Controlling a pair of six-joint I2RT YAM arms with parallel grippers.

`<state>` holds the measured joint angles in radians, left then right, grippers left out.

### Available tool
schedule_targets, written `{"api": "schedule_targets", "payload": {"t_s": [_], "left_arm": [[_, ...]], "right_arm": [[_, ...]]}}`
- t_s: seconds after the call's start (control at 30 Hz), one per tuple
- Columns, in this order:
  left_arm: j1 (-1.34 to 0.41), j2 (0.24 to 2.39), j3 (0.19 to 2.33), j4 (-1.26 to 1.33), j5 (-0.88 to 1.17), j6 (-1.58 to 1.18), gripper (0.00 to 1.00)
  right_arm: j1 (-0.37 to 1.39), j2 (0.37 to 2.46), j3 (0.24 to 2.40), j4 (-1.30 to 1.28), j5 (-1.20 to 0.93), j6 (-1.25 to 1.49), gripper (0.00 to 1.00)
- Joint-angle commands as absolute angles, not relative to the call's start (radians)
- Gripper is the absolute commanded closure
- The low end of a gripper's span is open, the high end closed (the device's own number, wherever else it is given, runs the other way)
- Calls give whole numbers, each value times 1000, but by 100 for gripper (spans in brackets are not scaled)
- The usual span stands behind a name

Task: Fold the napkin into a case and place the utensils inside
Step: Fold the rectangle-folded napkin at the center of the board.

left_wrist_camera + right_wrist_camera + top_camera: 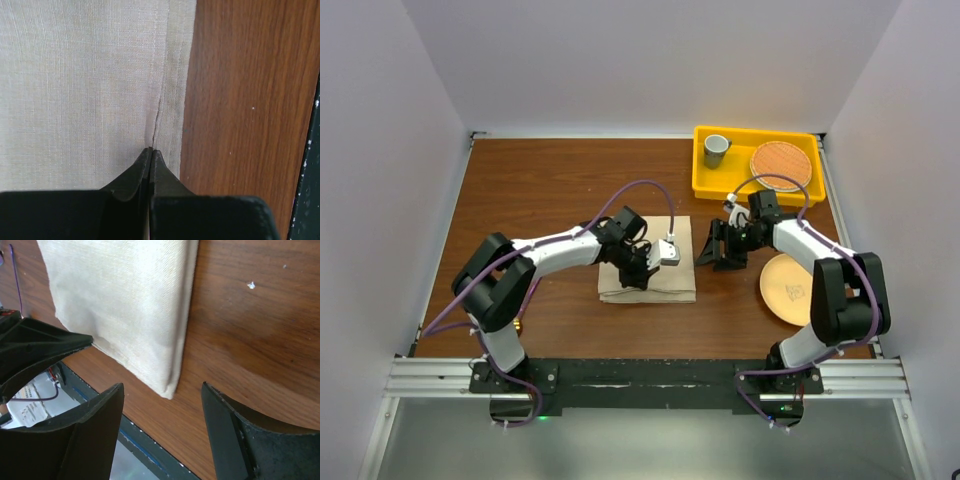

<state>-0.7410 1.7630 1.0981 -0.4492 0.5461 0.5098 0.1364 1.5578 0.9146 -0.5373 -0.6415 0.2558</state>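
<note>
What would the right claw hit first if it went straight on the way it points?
Probably the corner of the napkin, just ahead of the open right claw; depth is unclear, so the table could come first.

The napkin [80, 90] is matt beige cloth with a fine, visible linen-like weave, soft at its folded edges. Beneath it the table [240, 100] shows brown wood grain, smooth with a faint satin sheen and a few pale specks. The left gripper [151, 149] and right gripper [162, 386] have black, matt, slightly grainy fingers that look like plastic. At the far right, the tray [705, 182] looks like glossy yellow plastic. The peach plate [778, 290] on the right is smooth and matt. The rail [650, 374] along the near edge is bare silvery metal.
</note>
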Motion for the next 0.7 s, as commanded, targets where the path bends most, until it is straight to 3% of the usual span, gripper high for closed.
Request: {"api": "schedule_targets", "payload": {"t_s": [0.0,0.4,0.67], "left_arm": [[-739,1752,1089,-408,548,528,100],[-739,1644,1177,-498,598,531,100],[-741,1638,1128,-535,603,584,100]], "right_arm": [[133,1575,910,-509,-640,267,33],[133,1575,920,-523,-653,264,36],[133,1578,928,-529,-666,264,38]]}}
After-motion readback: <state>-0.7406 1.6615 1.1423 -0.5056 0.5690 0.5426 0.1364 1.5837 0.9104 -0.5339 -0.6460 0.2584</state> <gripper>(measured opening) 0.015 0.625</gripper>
